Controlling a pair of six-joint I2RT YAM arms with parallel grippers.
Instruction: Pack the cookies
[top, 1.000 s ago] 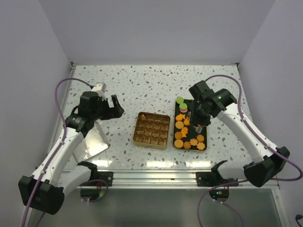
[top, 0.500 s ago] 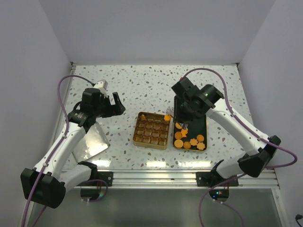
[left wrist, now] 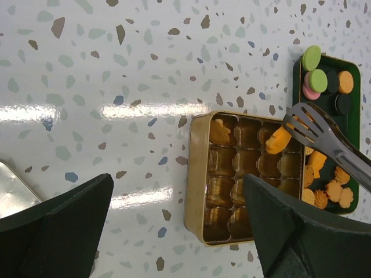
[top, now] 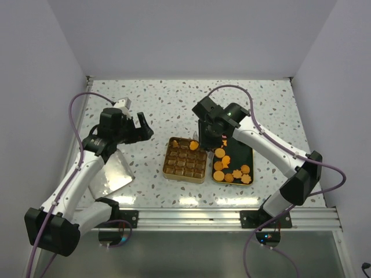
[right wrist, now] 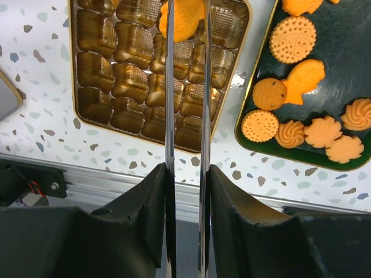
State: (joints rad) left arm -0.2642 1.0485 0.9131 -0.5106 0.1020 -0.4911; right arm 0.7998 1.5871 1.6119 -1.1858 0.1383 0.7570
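Over the far row of the gold compartment tray [top: 166, 170], my right claw [right wrist: 186, 191] is pinched down narrow on a pair of metal tongs [right wrist: 170, 87], and the tongs' tips grip one orange cookie [right wrist: 184, 20]. It sits toward the side nearest the dark tray [right wrist: 342, 69]. I cannot tell whether it touches a compartment or hangs just above one.

The rest of the cookies [right wrist: 293, 39], round discs, flower shapes and a fish-like one, lie loose in the dark tray, which sits just beside the gold tray on its right. One small cookie piece [left wrist: 219, 132] already lies in the gold tray's far-left corner compartment; the other pockets I can see hold nothing.

My left claw [top: 143, 128] is spread wide and grips nothing, hanging above the speckled table [top: 162, 104] to the left of the gold tray. A flat silver lid [top: 116, 171] lies on the table under that arm.
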